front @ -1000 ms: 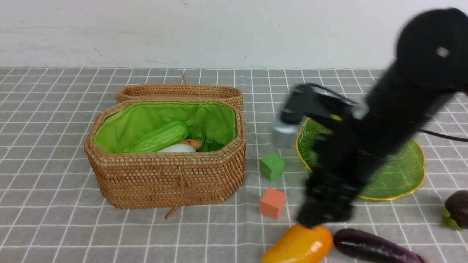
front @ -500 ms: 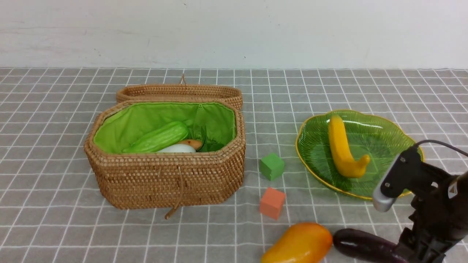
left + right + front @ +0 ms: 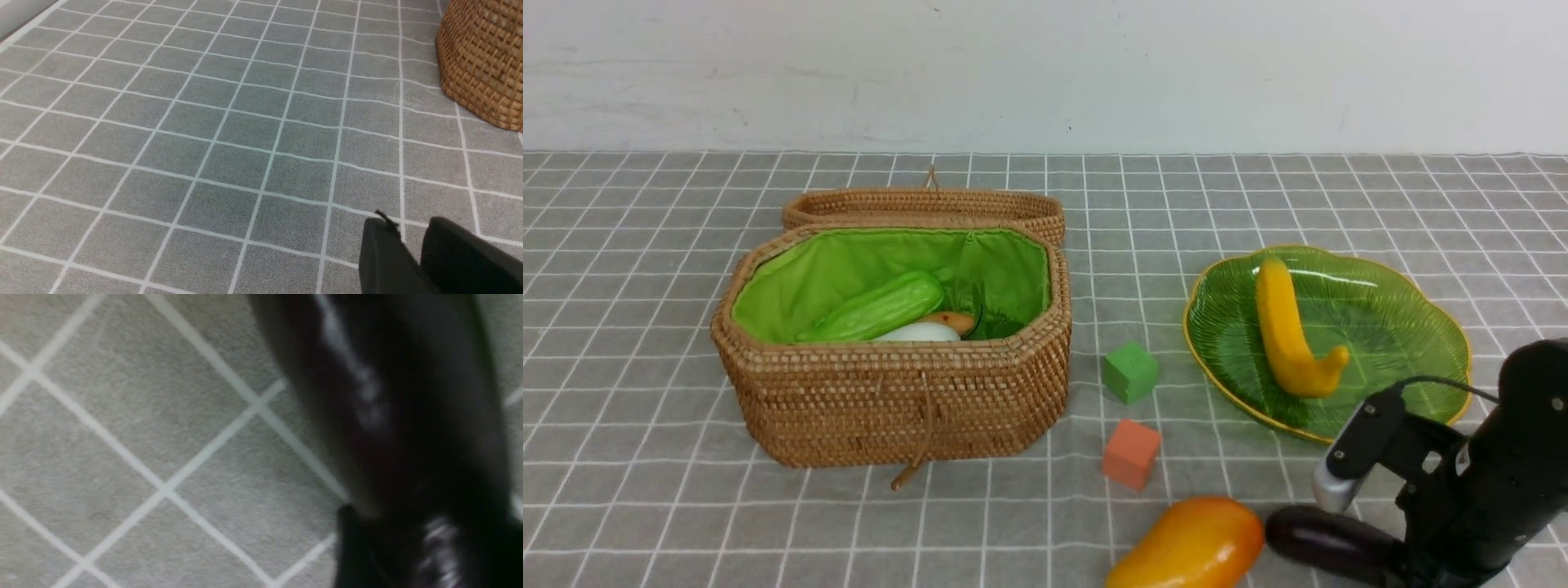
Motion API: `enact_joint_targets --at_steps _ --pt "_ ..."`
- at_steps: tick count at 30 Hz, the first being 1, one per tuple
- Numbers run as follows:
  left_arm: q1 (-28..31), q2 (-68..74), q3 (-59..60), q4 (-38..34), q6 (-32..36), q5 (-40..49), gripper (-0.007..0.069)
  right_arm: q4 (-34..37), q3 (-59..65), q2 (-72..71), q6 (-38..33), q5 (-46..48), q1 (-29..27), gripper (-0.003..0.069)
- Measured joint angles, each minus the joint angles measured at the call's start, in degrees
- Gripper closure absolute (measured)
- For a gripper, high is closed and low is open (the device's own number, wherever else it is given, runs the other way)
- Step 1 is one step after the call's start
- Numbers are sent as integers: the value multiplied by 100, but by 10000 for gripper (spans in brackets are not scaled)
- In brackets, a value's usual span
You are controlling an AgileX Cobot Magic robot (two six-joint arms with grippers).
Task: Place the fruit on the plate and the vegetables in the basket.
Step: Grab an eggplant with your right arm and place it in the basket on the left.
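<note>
Purple eggplant (image 3: 1327, 541) is lying near the plate (image 3: 1202, 347), on its robot side. Right gripper (image 3: 1436, 567) is hanging over it; grip too blurred to tell. Banana (image 3: 1282, 335) is resting on the plate. Left gripper (image 3: 421, 261) is sitting nearly closed, empty.

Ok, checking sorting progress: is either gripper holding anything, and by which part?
Cannot tell: the right gripper is down over the eggplant, with the contact hidden. The left gripper holds nothing.

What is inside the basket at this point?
Visible: a pale green gourd, a white oblong vegetable and part of a brown potato, against the green lining. The wall of the basket hides whatever lies lower.
</note>
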Motion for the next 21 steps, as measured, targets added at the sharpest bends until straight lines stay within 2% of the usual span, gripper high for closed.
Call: enact_joint_targets --at_steps 8,9,11,13,16,21 --pt "0 0 0 0 0 -5 470 218 -388 -319 -241 766 -5 360" --pt "0 0 0 0 0 -5 469 585 -586 -640 -537 1014 -5 360" --pt "0 0 0 0 0 -5 468 797 -698 -804 -703 1146 -5 360" --pt "0 0 0 0 0 -5 467 1486 -1039 -1166 -1085 1462 -5 360" --pt "0 0 0 0 0 -5 466 2078 -1530 -1437 -1335 1830 85 360" --pt "0 0 0 0 0 -5 460 2244 -2710 -1469 -1398 2192 696 360"
